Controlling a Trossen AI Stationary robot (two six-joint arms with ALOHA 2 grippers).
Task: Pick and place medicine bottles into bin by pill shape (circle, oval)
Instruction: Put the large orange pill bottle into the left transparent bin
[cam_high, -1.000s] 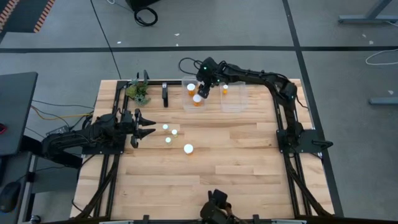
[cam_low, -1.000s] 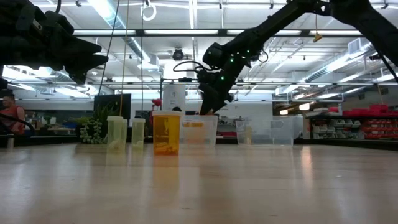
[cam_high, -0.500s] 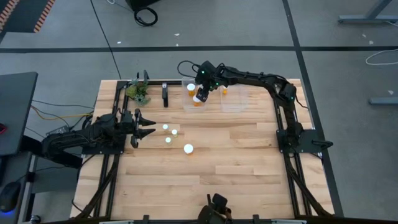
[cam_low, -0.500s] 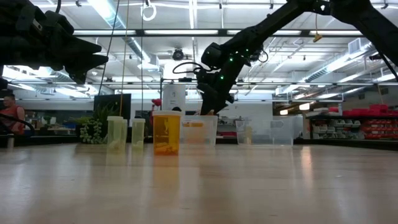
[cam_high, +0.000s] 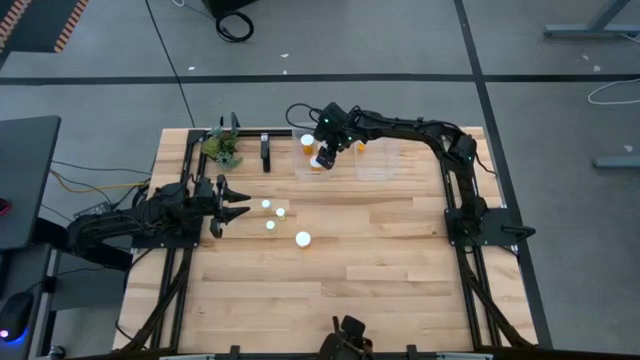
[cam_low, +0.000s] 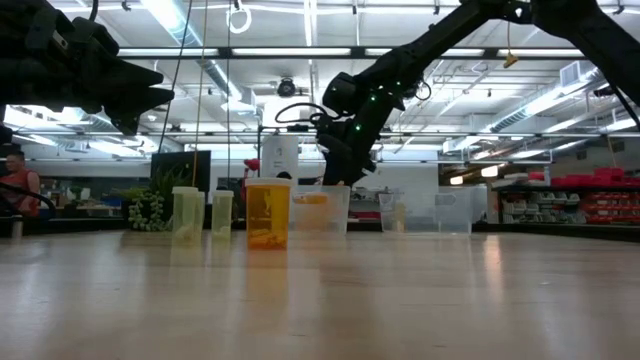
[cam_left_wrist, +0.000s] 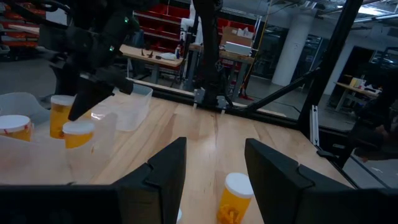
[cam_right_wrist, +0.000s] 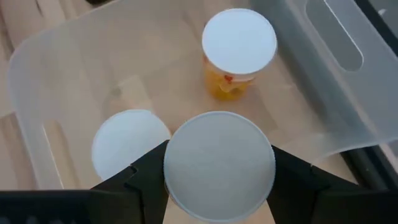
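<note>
My right gripper (cam_high: 320, 156) is shut on a medicine bottle with a white cap (cam_right_wrist: 219, 163), low inside the left clear bin (cam_high: 303, 168) at the table's far side. Two more capped bottles stand on that bin's floor (cam_right_wrist: 239, 43) (cam_right_wrist: 127, 142). One bottle (cam_high: 361, 143) stands in the right clear bin (cam_high: 378, 165). Several bottles stand upright on the table left of centre (cam_high: 265, 205) (cam_high: 270, 224) (cam_high: 302, 238). My left gripper (cam_high: 243, 210) is open and empty just left of them; one bottle (cam_left_wrist: 233, 196) shows beyond its fingers. My right gripper pinches the bottle between its two fingers (cam_right_wrist: 144, 180), which stand on opposite sides of it just below the white cap (cam_right_wrist: 186, 186). The fingers come from above, pointing down. The bottle stands upright in the hold; the cap hides its body and whether its base touches the bin floor.
A small green plant (cam_high: 220, 147) and a black upright piece (cam_high: 265, 152) stand at the far left edge, beside the bins. The table's near half and right side are bare wood (cam_high: 400, 270). A person (cam_low: 18, 185) shows in the room behind.
My right gripper has gone down and slightly toward the near edge, carrying its bottle deeper into the left bin beside the two bottles there. It stays shut on the bottle.
</note>
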